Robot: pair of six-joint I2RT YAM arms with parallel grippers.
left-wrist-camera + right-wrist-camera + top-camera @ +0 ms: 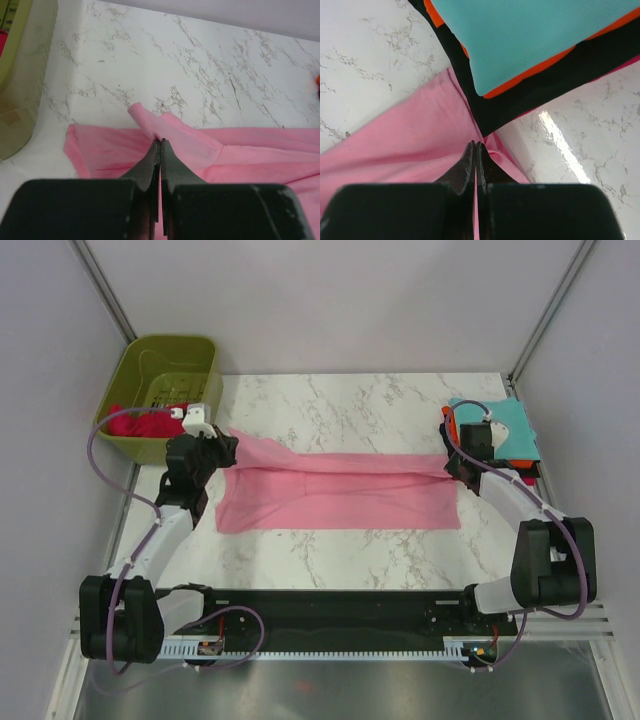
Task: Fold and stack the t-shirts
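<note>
One pink shirt (340, 490) between both hands (228, 452) (452, 466)

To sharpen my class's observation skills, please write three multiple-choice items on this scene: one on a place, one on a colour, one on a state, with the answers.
1. Where does the red shirt lie?
A) in the green basket
B) on the floor
C) hanging on the wall

2. What colour is the top shirt of the folded stack?
A) white
B) teal
C) yellow

3. What state is the left pincer in?
A) wide open above the table
B) shut on the pink shirt
C) shut on a cup

Answers:
1 A, red cloth shows inside the basket's walls.
2 B, teal covers the stack's top.
3 B, its jaws meet on a raised pink fold.
</note>
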